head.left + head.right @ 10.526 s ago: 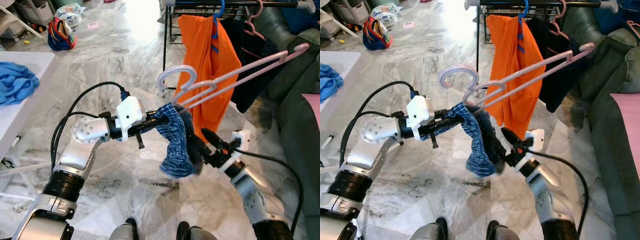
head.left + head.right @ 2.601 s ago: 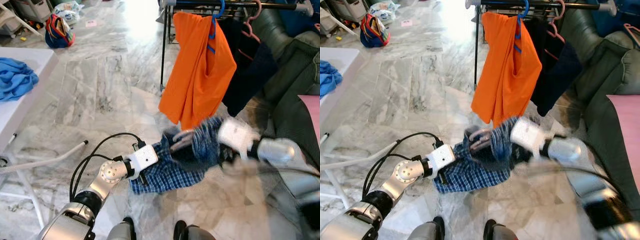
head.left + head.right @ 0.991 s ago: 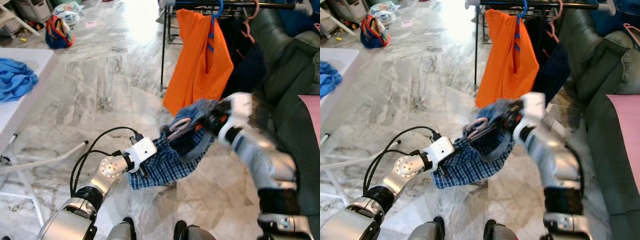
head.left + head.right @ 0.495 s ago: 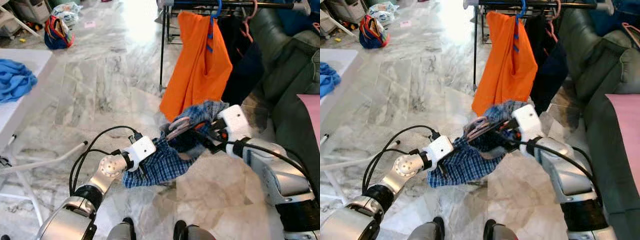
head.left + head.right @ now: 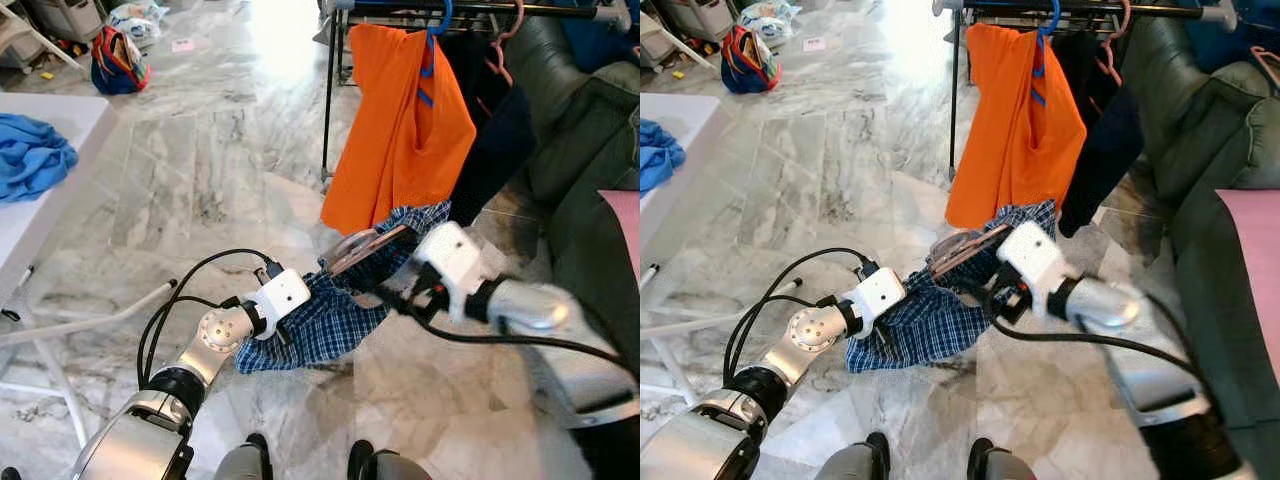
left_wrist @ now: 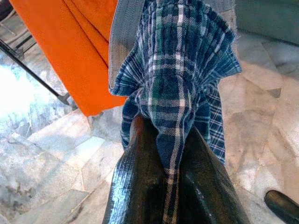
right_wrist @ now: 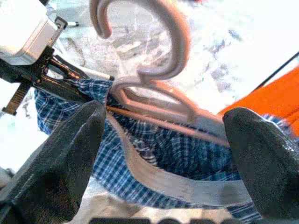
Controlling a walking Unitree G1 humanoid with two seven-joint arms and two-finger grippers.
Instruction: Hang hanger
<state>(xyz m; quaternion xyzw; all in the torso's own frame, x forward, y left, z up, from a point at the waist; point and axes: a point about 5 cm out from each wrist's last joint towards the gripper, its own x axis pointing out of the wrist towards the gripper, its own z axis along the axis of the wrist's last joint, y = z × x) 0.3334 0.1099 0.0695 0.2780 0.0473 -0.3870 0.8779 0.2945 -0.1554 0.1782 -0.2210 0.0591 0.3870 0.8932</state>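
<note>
A pale pink hanger (image 5: 356, 247) is threaded into a blue plaid garment (image 5: 335, 322) that hangs low over the marble floor in front of me. My left gripper (image 5: 298, 328) is shut on one end of the plaid cloth (image 6: 177, 70), pinched between its black fingers (image 6: 140, 177). My right gripper (image 5: 392, 294) reaches in from the right, just under the hanger. Its fingers (image 7: 60, 154) stand wide open, with the hanger's hook (image 7: 159, 51) beyond them and touching neither. Behind it stands the clothes rack's rod (image 5: 480, 8).
An orange garment (image 5: 400, 130) on a blue hanger and a dark one (image 5: 500, 130) hang from the rack. A green sofa (image 5: 590, 150) lies to the right. On the left, a white table (image 5: 50, 125) holds a blue cloth (image 5: 30, 160). A bag (image 5: 118, 62) sits far back.
My right gripper has barely shifted. The plaid garment now sags lower and spreads wider. The left arm has moved well down.
</note>
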